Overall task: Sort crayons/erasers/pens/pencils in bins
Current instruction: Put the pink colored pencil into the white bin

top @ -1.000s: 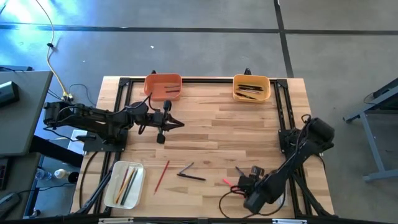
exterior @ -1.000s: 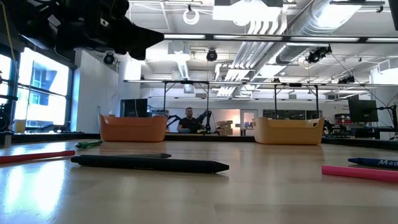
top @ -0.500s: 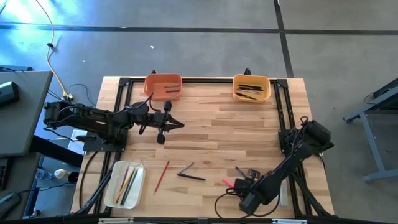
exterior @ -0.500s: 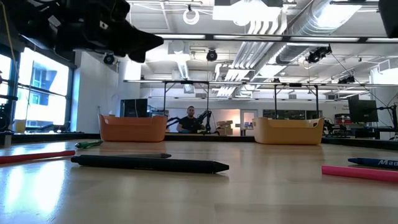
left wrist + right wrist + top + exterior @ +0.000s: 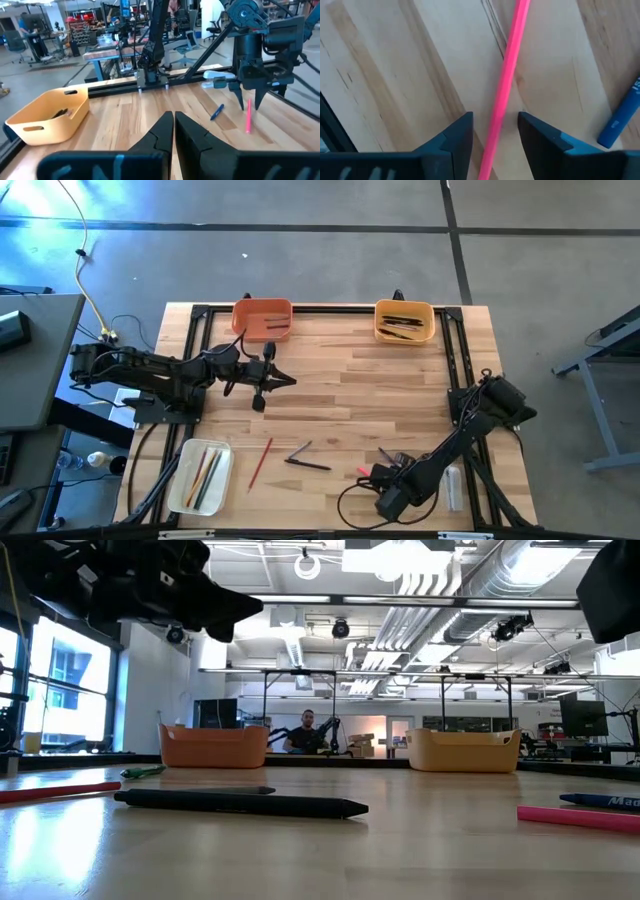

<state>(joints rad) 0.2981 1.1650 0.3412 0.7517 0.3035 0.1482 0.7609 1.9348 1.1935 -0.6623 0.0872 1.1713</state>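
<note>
A pink pencil [image 5: 507, 65] lies flat on the wooden table near its front right, beside a blue pen [image 5: 620, 120]. My right gripper [image 5: 494, 117] hangs just over the pencil, open and pointing down, one finger on either side and neither touching it; the left wrist view shows it [image 5: 247, 97] above the pencil [image 5: 248, 117]. My left gripper [image 5: 173, 117] is shut and empty, held level above the table's far left [image 5: 288, 380]. The orange bin [image 5: 263, 318] and the yellow-orange bin [image 5: 405, 320] with dark pens stand at the far edge. The white bin [image 5: 200, 475] holds coloured pencils.
A red pencil [image 5: 261, 462], a black pen [image 5: 308, 465] and a short dark stick [image 5: 299, 450] lie loose at the front middle. A small pale block [image 5: 453, 485] lies right of my right arm. Black rails [image 5: 195, 360] frame the table. Bare wood lies in the middle.
My right gripper has gone toward the table's left and near edges and has come down over the pink pencil. In the low view its dark bulk has come into the top right corner. Nothing on the table has moved.
</note>
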